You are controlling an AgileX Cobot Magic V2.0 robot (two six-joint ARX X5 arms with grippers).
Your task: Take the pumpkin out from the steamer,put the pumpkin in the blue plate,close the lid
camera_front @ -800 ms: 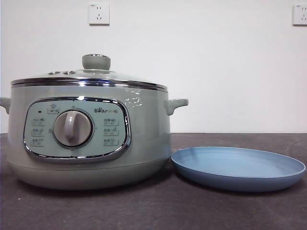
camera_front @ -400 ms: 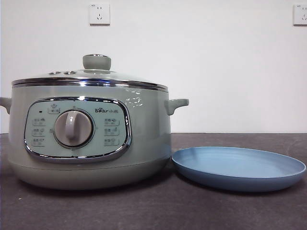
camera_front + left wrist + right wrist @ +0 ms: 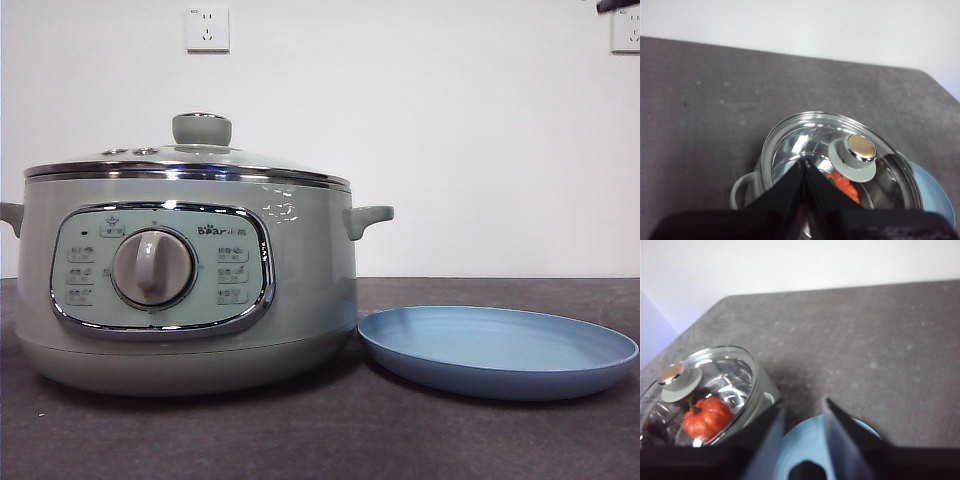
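The sage-green steamer (image 3: 190, 300) stands at the left of the table with the glass lid (image 3: 185, 160) closed on it. The pumpkin (image 3: 707, 417) lies inside and shows through the glass in the right wrist view and the left wrist view (image 3: 844, 186). It is hidden in the front view. The blue plate (image 3: 500, 345) sits empty just right of the steamer. My left gripper (image 3: 804, 162) is shut and empty, high above the lid (image 3: 805, 135). My right gripper (image 3: 803, 405) is open and empty, high above the plate (image 3: 802, 442).
A black arm tip (image 3: 615, 5) shows at the top right corner of the front view. The dark grey table (image 3: 320, 440) runs back to a white wall with two sockets (image 3: 207, 28). The steamer's side handle (image 3: 368, 218) juts toward the plate.
A black arm tip has come into the top right corner of the front view. The steamer, lid and plate have not moved.
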